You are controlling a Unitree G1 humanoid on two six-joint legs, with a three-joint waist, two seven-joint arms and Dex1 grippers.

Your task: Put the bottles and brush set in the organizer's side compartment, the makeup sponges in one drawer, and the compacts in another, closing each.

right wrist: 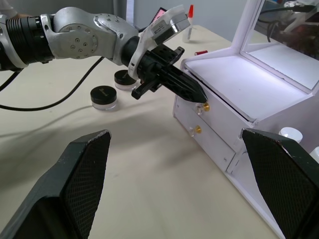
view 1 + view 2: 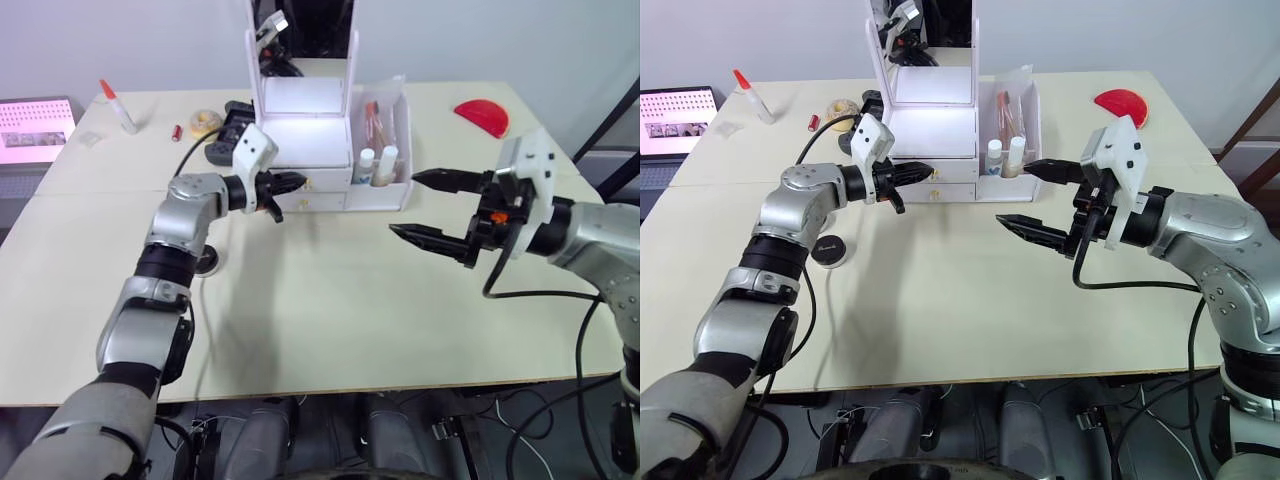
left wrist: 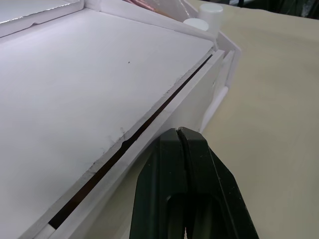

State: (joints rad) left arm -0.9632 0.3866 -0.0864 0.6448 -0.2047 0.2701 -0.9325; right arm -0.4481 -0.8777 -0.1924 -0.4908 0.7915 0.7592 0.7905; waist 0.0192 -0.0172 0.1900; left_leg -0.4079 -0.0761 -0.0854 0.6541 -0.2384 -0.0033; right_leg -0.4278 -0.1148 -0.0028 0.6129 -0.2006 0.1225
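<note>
The left gripper (image 1: 197,94), pinched shut, presses at the organizer's (image 2: 310,135) top drawer knob (image 1: 205,106). The right gripper (image 2: 1032,195) hangs wide open beside the bottles (image 2: 376,165) in the side bin. Two compacts (image 1: 104,97) sit left of the organizer; pushing now would likely shut them out.

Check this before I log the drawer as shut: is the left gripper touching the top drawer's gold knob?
Touching. In the right wrist view the shut left gripper has its tip pressed against the upper gold knob on the organizer, no gap visible.
</note>
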